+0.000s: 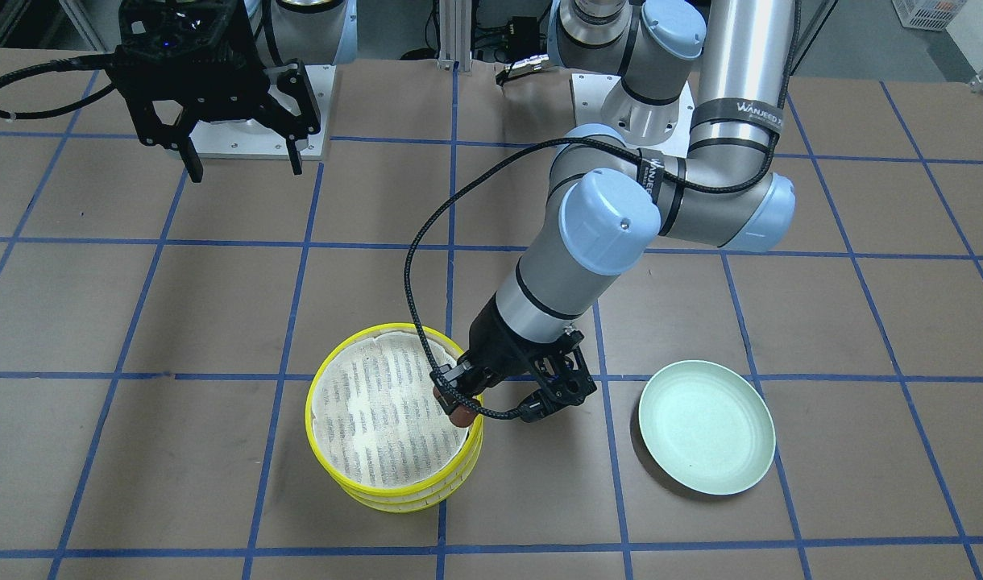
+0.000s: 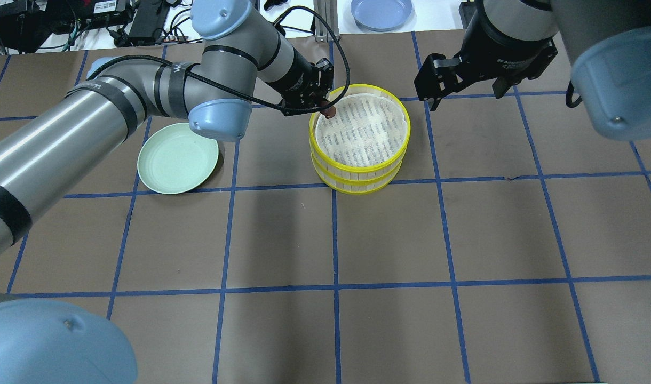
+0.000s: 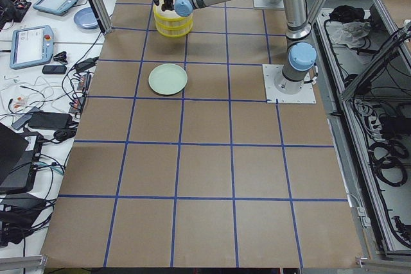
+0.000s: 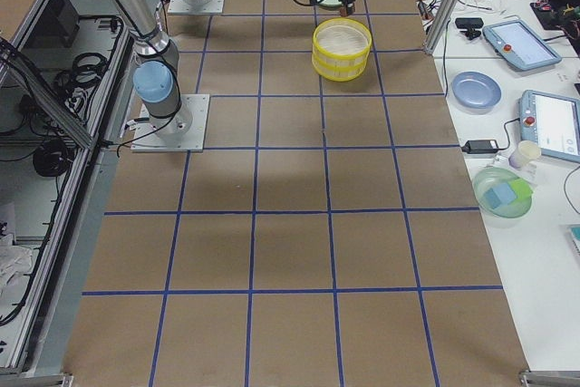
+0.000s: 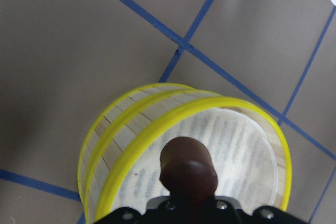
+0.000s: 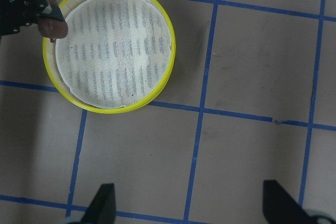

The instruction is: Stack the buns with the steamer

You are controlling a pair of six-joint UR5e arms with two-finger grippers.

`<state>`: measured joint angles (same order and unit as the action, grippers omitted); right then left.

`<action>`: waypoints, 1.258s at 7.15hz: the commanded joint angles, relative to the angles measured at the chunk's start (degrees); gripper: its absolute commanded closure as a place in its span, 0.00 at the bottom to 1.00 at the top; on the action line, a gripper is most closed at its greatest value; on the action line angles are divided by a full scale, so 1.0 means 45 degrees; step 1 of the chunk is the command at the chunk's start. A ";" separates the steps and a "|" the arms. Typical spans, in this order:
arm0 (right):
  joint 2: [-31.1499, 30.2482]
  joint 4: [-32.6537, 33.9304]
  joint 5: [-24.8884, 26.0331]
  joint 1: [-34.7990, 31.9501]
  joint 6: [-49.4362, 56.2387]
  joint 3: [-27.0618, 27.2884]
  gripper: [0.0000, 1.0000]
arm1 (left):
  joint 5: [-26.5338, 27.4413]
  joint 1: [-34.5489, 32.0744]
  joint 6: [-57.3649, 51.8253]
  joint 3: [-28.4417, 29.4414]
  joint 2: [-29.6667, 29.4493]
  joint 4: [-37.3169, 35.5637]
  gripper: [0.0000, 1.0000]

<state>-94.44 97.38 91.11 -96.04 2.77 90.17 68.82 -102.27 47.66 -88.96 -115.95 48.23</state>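
Note:
The yellow-rimmed steamer [image 1: 395, 419] is a stack of two tiers with a white printed liner on top; it also shows in the overhead view [image 2: 360, 141] and the right wrist view [image 6: 113, 51]. My left gripper [image 1: 459, 403] is shut on the dark reddish-brown bun [image 1: 461, 416] and holds it over the steamer's rim nearest the plate. The bun also shows in the left wrist view [image 5: 186, 169], the overhead view [image 2: 330, 111] and the right wrist view [image 6: 54, 27]. The cream-yellow bun is out of view. My right gripper [image 1: 242, 165] is open and empty, high near its base.
An empty pale green plate [image 1: 706, 426] lies on the brown paper beside the steamer, on my left arm's side. A blue plate [image 2: 381, 12] sits beyond the table's far edge. Blue tape lines grid the paper.

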 commanded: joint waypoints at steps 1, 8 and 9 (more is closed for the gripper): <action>-0.0049 0.0041 0.0530 0.0072 0.0028 0.0000 0.00 | -0.0137 -0.0223 0.0130 -0.0017 -0.0249 -0.0091 0.05; -0.0030 -0.0116 0.0651 0.0014 -0.0148 0.0079 0.00 | -0.0044 0.1017 -0.4263 0.0643 0.0938 0.2629 0.00; -0.0049 -0.0058 0.0651 0.0014 -0.0070 0.0098 0.00 | 0.0135 0.1916 -0.6720 0.0763 0.1503 0.3996 0.00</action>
<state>-94.60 96.96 94.08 -95.97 2.21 90.56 68.12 -97.99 29.08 -86.45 -111.84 59.39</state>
